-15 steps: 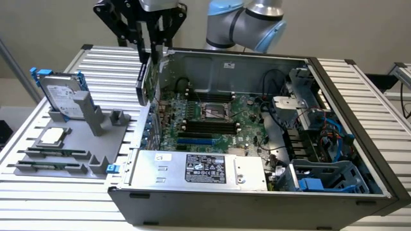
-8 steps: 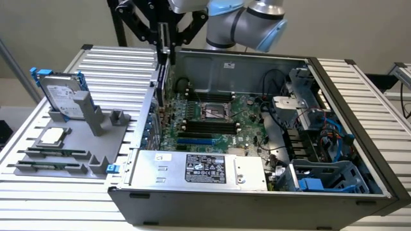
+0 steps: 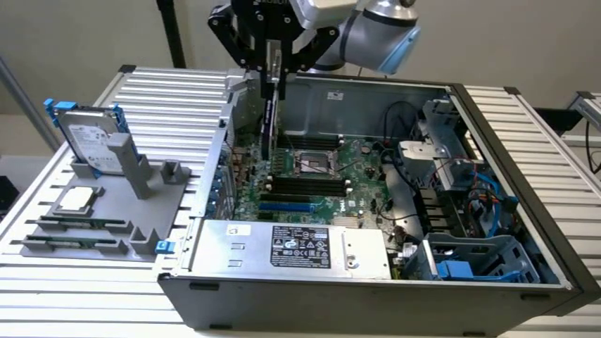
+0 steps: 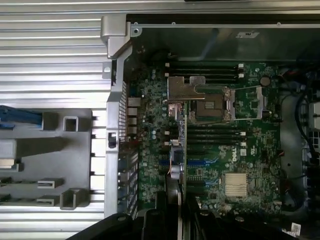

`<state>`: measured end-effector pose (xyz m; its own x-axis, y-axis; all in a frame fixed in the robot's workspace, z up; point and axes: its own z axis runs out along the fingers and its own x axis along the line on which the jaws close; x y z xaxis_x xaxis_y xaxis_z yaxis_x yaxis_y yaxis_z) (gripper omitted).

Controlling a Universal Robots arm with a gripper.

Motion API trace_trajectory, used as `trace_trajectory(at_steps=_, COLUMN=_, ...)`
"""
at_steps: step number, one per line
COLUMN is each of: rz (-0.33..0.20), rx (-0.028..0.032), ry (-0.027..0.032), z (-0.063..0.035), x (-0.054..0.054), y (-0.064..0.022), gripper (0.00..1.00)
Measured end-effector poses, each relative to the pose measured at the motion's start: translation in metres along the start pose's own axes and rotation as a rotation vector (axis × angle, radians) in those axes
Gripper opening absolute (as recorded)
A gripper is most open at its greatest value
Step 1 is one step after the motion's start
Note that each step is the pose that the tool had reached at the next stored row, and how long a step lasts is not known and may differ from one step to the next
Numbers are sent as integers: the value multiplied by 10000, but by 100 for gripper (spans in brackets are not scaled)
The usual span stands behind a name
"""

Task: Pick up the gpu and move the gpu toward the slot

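My gripper is shut on the gpu, which hangs edge-on and upright over the open computer case. The card's lower end is above the motherboard, near the case's wall on the exterior view's left. In the wrist view the gpu shows as a thin line running away from my gripper, with its silver bracket at the far end over the board beside the processor socket. The blue expansion slots lie on the board just off the card's line.
A grey fixture on the slatted table holds a hard drive with blue rails, a processor chip and memory sticks. Inside the case are the power supply, black cables and a blue drive cage.
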<state>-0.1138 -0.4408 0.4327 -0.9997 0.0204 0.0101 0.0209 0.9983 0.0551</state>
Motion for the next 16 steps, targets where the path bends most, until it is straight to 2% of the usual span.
trace_trajectory(at_steps=5, rz=2, rx=47, ry=43, z=41, x=-227, y=2, gripper=26)
trace_trajectory(at_steps=12, rz=8, rx=204, ry=113, z=91, x=-542, y=11, gripper=26)
trace_trajectory(at_steps=16, rz=10, rx=303, ry=148, z=125, x=-651, y=22, gripper=26)
